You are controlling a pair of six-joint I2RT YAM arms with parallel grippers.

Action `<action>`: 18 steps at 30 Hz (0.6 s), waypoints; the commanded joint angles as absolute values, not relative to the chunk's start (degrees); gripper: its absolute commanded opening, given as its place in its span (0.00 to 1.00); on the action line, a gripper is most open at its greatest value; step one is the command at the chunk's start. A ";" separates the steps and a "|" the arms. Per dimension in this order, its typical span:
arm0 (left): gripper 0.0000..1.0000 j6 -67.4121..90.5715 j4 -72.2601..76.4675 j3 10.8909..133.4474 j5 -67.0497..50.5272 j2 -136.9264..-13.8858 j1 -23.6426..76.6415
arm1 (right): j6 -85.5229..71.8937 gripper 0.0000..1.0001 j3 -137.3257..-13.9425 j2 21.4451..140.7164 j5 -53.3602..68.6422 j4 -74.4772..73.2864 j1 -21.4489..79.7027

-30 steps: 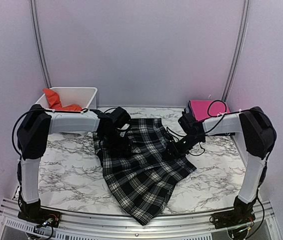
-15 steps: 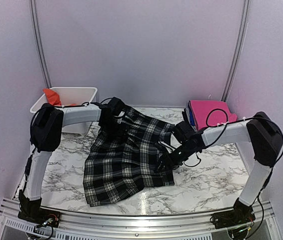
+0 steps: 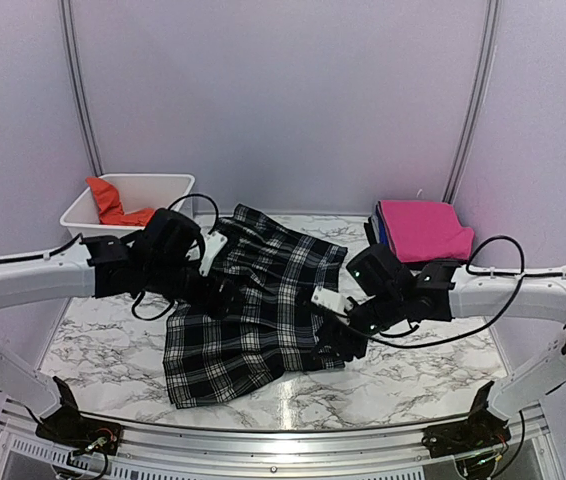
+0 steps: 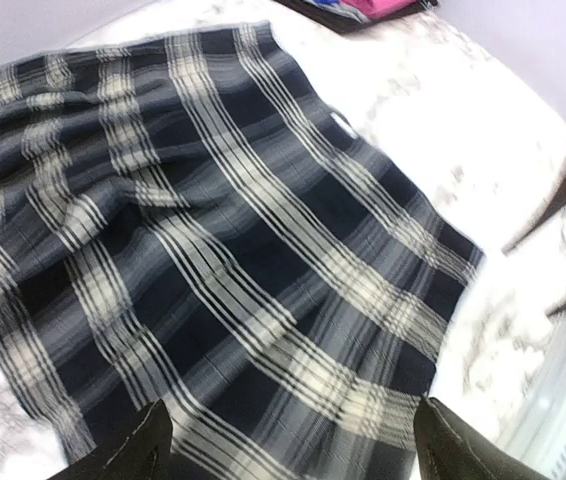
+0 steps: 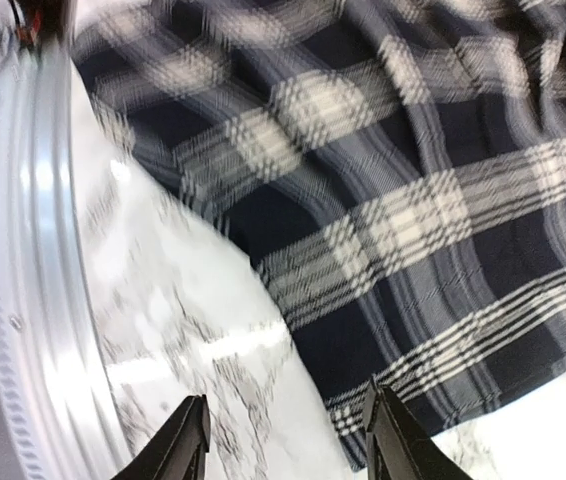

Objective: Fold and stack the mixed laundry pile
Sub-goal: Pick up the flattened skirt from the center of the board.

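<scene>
Where the far left corner of the marble table [image 3: 433, 330] is examined, a white bin [image 3: 175, 182] is found, and an orange t-shirt [image 3: 106, 197] is seen bunched in its left part, rising above the rim. The left arm is stretched low across the table from the left edge. In the left wrist view the left gripper [image 4: 300, 452] is seen with its fingers spread wide and nothing caught between them, poised above the cloth. The plaid shirt [image 3: 253, 330] is laid out on the middle of the table, flat toward the near edge and rumpled toward the far end. Its near left corner is seen close to the metal rail [image 3: 283, 440] at the front. The right gripper [image 5: 289, 440] is placed at the right edge of the shirt, over the hem and the bare marble beside it. Its fingers are parted and no cloth is seen pinched between them, though this view is blurred. A folded pink garment [image 3: 421, 228] is recorded in the far right corner, apart from the shirt.
</scene>
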State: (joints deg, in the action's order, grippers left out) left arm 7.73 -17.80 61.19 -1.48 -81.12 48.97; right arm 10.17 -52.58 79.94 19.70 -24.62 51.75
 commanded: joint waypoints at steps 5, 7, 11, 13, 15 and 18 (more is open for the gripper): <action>0.86 17.63 -10.04 42.18 5.86 -67.22 60.67 | 20.08 0.50 -50.72 84.88 3.41 -26.45 56.84; 0.86 19.89 -10.21 40.08 7.70 -66.36 63.27 | 20.95 0.51 -51.12 86.25 1.92 -26.40 56.85; 0.85 23.87 -11.46 38.55 11.84 -66.29 68.97 | 21.86 0.51 -51.39 88.76 2.33 -25.70 56.99; 0.85 25.35 -12.12 38.58 13.95 -66.56 71.44 | 21.91 0.50 -51.10 90.29 2.44 -25.44 57.56; 0.85 26.02 -12.42 38.67 15.41 -66.93 73.82 | 22.12 0.50 -51.15 91.97 1.99 -25.32 59.00; 0.85 26.72 -13.64 38.80 17.65 -68.05 77.27 | 21.91 0.47 -51.69 95.40 0.68 -25.48 60.18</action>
